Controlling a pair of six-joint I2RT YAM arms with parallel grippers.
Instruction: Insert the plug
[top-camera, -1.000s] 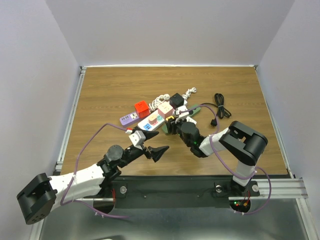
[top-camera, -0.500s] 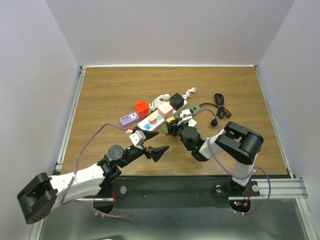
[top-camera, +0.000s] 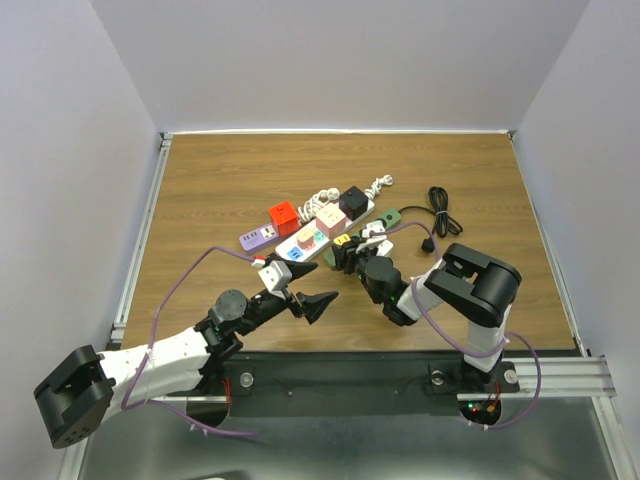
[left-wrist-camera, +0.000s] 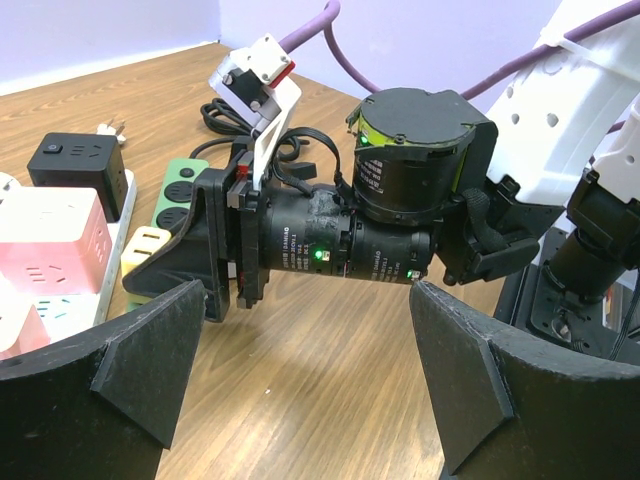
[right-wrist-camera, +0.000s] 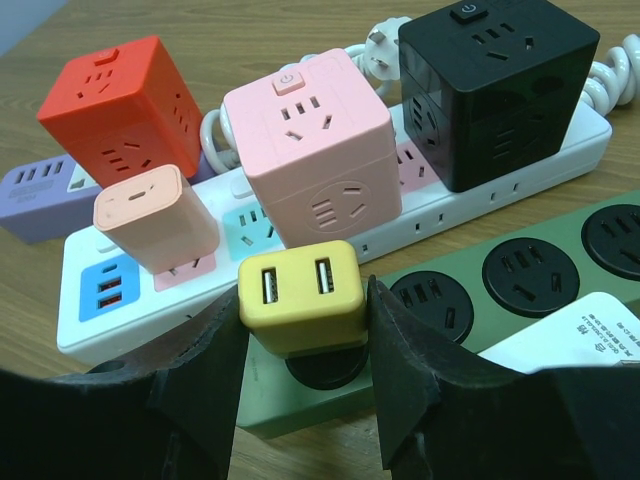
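My right gripper (right-wrist-camera: 308, 305) is shut on a yellow two-port USB plug (right-wrist-camera: 303, 292). It holds the plug on top of the end round socket of a green power strip (right-wrist-camera: 520, 275); the prongs are hidden. From above, the right gripper (top-camera: 347, 252) sits at the strip's near end (top-camera: 392, 218). My left gripper (top-camera: 312, 287) is open and empty, high over bare wood (left-wrist-camera: 305, 330), facing the right wrist (left-wrist-camera: 330, 240).
A white power strip (right-wrist-camera: 420, 215) behind the green one carries a pink cube (right-wrist-camera: 310, 130), a black cube (right-wrist-camera: 495, 85) and a peach adapter (right-wrist-camera: 155, 215). A red cube (right-wrist-camera: 115, 100) and a purple strip (right-wrist-camera: 30, 195) lie to the left. A black cable (top-camera: 440, 210) lies to the right.
The right arm has edged slightly to the left with the yellow plug in its grip. The left arm has not moved.
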